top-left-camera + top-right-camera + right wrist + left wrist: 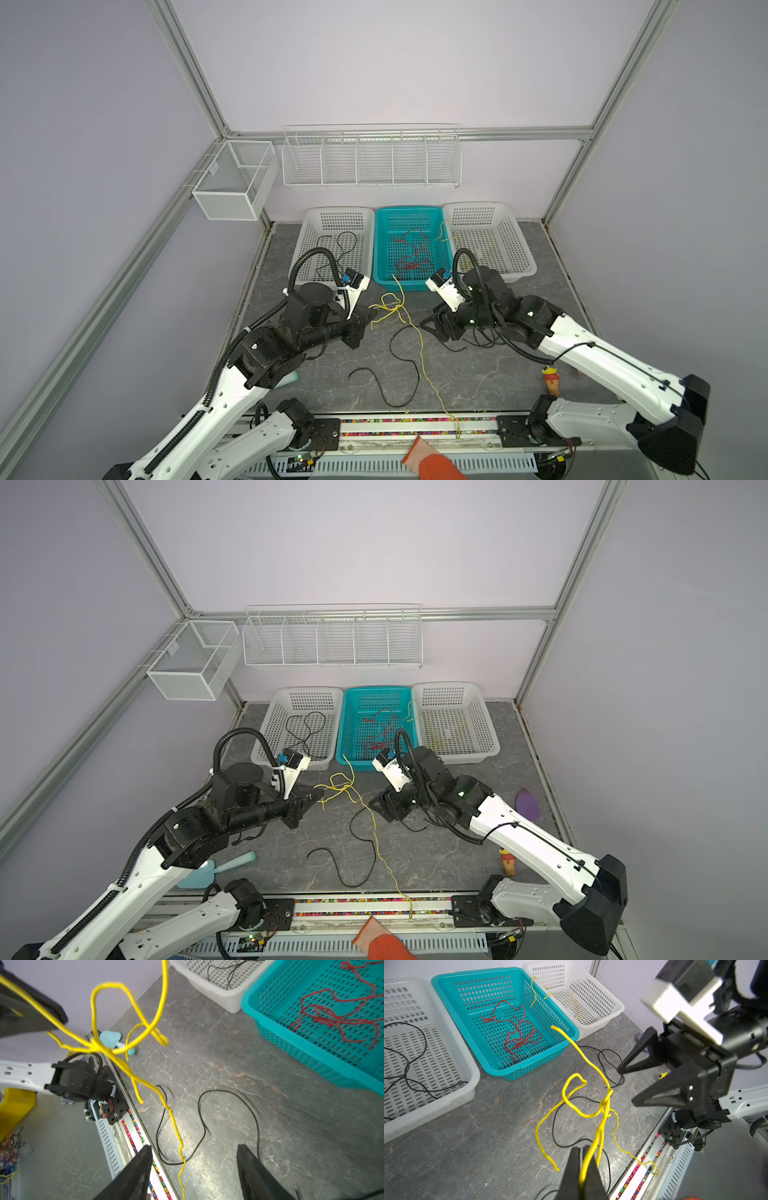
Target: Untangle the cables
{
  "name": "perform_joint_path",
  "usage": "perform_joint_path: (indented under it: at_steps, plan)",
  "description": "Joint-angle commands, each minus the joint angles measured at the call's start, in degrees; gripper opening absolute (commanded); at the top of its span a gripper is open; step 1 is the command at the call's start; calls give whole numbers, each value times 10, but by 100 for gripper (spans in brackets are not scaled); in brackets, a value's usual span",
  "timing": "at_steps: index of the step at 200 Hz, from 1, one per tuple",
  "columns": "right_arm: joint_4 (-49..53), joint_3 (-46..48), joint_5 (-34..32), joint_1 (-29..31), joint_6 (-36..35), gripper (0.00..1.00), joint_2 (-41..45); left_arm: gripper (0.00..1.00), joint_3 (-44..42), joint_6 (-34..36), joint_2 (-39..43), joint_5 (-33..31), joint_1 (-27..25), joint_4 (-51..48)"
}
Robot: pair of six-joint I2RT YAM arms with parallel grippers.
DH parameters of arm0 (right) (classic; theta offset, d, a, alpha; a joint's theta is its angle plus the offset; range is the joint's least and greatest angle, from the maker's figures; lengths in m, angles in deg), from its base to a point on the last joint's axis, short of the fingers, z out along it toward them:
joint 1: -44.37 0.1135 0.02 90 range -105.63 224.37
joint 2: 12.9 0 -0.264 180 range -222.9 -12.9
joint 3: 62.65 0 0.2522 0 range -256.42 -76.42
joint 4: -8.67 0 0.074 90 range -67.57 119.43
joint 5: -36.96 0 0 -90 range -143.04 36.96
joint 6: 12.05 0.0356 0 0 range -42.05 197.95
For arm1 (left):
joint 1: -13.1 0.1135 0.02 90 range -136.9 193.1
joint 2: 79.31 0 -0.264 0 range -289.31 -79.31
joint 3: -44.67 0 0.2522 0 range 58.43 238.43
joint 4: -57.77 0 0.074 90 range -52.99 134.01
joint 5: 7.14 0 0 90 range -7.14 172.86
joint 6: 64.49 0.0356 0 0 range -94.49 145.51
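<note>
Yellow tangle (395, 308): several thin yellow wires knotted together, lifted off the table (478, 386) at centre and pinched in the closed left gripper (581, 1148). Loops stick out, and one long wavy strand trails to the table's near edge. Black cable (397, 406) lies loose on the table below it in an open S-curve. Second black cable (610, 1059) is looped on the table right of the tangle. Red cables (411, 253) are bunched in the teal basket (411, 209), far middle. Black cables (340, 249) are in the left white basket (305, 232). Thin yellow cables (576, 1003) are in the right white basket (515, 232), one draped over its left rim.
</note>
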Motion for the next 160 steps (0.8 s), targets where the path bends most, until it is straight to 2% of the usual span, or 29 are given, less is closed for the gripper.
perform_joint_path:
  at_steps: [1, 19, 42, 49, 65, 82, 105, 121, 160]
  plan:
    - [-72, 27, 23, 18, -11, 67, -12, 0, 15, 8, 1, -10, 2, -13]
    - [-92, 35, 8, 38, -14, 67, -38, 0, 14, 4, 1, -8, 2, -4]
    - [-139, 55, 6, 46, -4, 57, -56, 0, 12, 3, 7, -11, 2, 1]
    - [-149, 57, 18, 47, -3, 49, -60, 0, 10, 3, 10, -12, 2, 2]
    - [-136, 49, -8, 49, -3, 22, -62, 0, 4, 3, 14, -16, 2, 0]
    - [-120, 44, -46, 49, -12, 8, -36, 0, -6, 4, 17, -24, 2, -3]
    - [-93, 29, -88, 47, -22, 7, 12, 0, -27, 0, 14, -37, 2, -4]
    - [-91, 14, -90, 47, -21, 7, 33, 0, -43, -7, 4, -24, 2, 7]
    - [-107, -32, -85, 51, -8, 7, 11, 0, -68, -18, -12, 11, 2, 48]
